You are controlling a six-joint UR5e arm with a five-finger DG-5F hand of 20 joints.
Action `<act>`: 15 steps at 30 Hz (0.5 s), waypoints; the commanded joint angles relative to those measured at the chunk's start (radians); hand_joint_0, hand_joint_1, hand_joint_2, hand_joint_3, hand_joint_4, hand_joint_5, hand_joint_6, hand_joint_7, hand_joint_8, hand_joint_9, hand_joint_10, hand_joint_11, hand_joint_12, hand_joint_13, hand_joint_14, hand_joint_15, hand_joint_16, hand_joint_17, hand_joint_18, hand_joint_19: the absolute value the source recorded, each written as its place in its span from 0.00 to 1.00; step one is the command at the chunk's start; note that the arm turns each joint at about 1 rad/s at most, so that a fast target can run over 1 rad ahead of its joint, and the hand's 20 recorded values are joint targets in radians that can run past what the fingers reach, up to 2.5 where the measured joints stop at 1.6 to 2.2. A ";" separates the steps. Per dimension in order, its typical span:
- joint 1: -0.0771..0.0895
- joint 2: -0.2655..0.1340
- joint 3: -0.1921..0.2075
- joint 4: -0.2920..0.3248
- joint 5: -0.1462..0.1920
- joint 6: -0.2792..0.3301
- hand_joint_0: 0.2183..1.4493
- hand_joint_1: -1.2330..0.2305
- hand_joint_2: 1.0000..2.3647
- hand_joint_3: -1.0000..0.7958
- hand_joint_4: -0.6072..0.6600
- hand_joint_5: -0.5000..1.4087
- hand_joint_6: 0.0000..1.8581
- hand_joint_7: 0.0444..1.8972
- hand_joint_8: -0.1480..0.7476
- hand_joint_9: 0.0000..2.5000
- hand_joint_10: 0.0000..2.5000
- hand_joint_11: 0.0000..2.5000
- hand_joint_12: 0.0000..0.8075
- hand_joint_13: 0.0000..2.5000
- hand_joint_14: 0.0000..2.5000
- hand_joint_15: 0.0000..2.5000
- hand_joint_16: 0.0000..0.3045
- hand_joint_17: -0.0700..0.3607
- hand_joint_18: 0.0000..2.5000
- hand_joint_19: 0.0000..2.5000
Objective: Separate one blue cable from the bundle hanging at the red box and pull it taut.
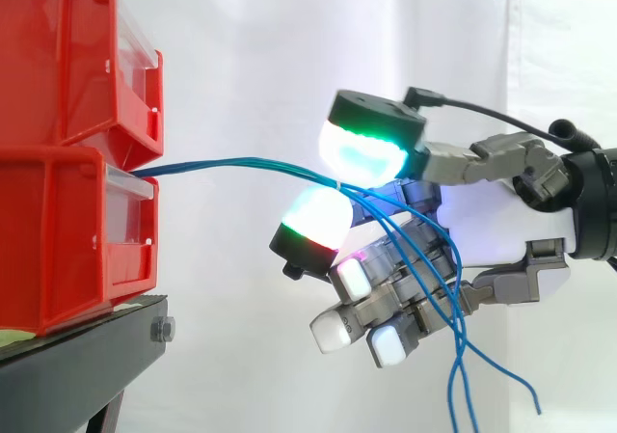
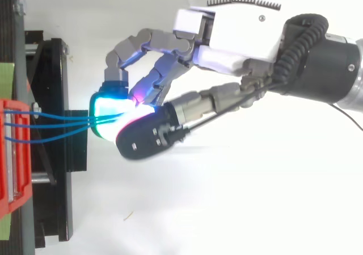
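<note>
Several thin blue cables (image 1: pixel 231 163) come out of the front of the lower red bin (image 1: pixel 67 240) and run almost level to the right, fairly straight. The hand (image 1: pixel 496 216) reaches in from the right. Two of its glowing fingertips (image 1: pixel 359 153), one above and one below, close on the cables where they bunch together. Past that pinch the cables fan out and hang down loose in front of the curled fingers, with free ends (image 1: pixel 461 375) dangling below the hand. In the top view three blue cables (image 2: pixel 51 121) leave the bin (image 2: pixel 14 153) apart and converge at the hand (image 2: pixel 227 36).
A second red bin (image 1: pixel 72 57) sits stacked on the lower one. Both rest on a black stand (image 1: pixel 87 356) at the left. A white curtain hangs behind. To the right of the stand, under the hand, is open space.
</note>
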 commanded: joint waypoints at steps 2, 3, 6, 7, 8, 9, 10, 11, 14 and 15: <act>0.000 0.001 0.000 0.009 0.009 -0.021 0.31 0.55 0.00 0.28 0.58 0.19 0.47 0.53 0.53 0.37 0.01 0.28 0.45 0.32 0.01 0.14 0.14 0.38 0.31 0.26; 0.000 0.001 0.000 0.015 0.010 -0.026 0.32 0.55 0.00 0.28 0.58 0.19 0.47 0.53 0.53 0.38 0.01 0.28 0.45 0.32 0.01 0.14 0.14 0.38 0.31 0.26; 0.000 -0.001 -0.001 0.026 0.017 -0.031 0.31 0.45 0.01 0.38 0.60 0.19 0.47 0.55 0.56 0.38 0.01 0.28 0.47 0.33 0.01 0.14 0.15 0.40 0.33 0.25; 0.000 -0.001 -0.001 0.027 0.017 -0.032 0.31 0.42 0.01 0.41 0.61 0.19 0.47 0.55 0.57 0.38 0.01 0.28 0.49 0.33 0.00 0.14 0.16 0.42 0.34 0.24; 0.000 -0.001 -0.001 0.029 0.018 -0.032 0.31 0.36 0.01 0.45 0.62 0.19 0.48 0.55 0.58 0.38 0.01 0.28 0.51 0.33 0.01 0.14 0.17 0.43 0.35 0.23; 0.000 -0.001 -0.001 0.030 0.018 -0.032 0.31 0.35 0.01 0.46 0.61 0.19 0.48 0.55 0.58 0.38 0.01 0.28 0.51 0.33 0.00 0.14 0.17 0.44 0.35 0.23; 0.000 -0.001 -0.001 0.032 0.018 -0.032 0.31 0.34 0.01 0.47 0.61 0.19 0.48 0.54 0.58 0.38 0.01 0.28 0.51 0.33 0.00 0.14 0.17 0.44 0.35 0.23; 0.000 -0.001 -0.001 0.033 0.021 -0.032 0.31 0.33 0.01 0.47 0.60 0.19 0.49 0.53 0.58 0.37 0.00 0.28 0.51 0.33 0.00 0.14 0.17 0.44 0.35 0.23; 0.001 -0.001 -0.001 0.035 0.026 -0.032 0.32 0.32 0.01 0.47 0.59 0.18 0.49 0.51 0.57 0.37 0.01 0.29 0.50 0.33 0.01 0.14 0.17 0.43 0.35 0.23; 0.001 -0.001 -0.001 0.035 0.026 -0.032 0.32 0.30 0.01 0.46 0.57 0.18 0.49 0.51 0.57 0.36 0.01 0.29 0.50 0.33 0.00 0.14 0.16 0.42 0.34 0.24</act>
